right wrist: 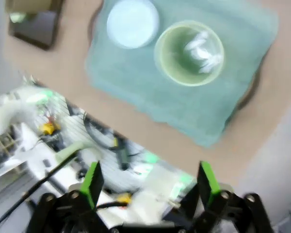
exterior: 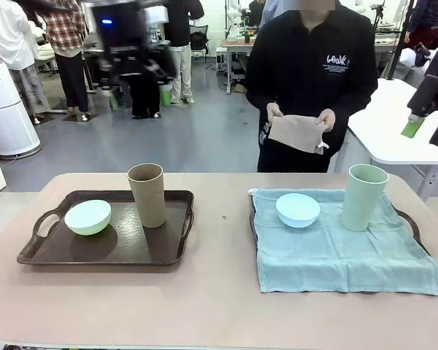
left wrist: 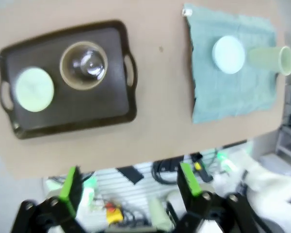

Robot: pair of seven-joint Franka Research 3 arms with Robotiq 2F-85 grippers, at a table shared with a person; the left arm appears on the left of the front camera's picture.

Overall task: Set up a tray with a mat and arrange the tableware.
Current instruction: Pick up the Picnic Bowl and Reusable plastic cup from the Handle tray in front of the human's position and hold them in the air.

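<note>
2 trays: brown tray (exterior: pixel 106 244), covered tray (exterior: pixel 414 227). 2 bowls: green bowl (exterior: pixel 87 216), blue bowl (exterior: pixel 298 209). 2 cups: brown cup (exterior: pixel 147 194), green cup (exterior: pixel 364 197). 2 cloths: teal cloth (exterior: pixel 336 255), beige cloth (exterior: pixel 296 133).

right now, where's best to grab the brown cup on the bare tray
Probably the rim, from straight above: the brown cup stands upright with its mouth open, so one finger fits inside; the pale green bowl beside it crowds a side approach.
</note>
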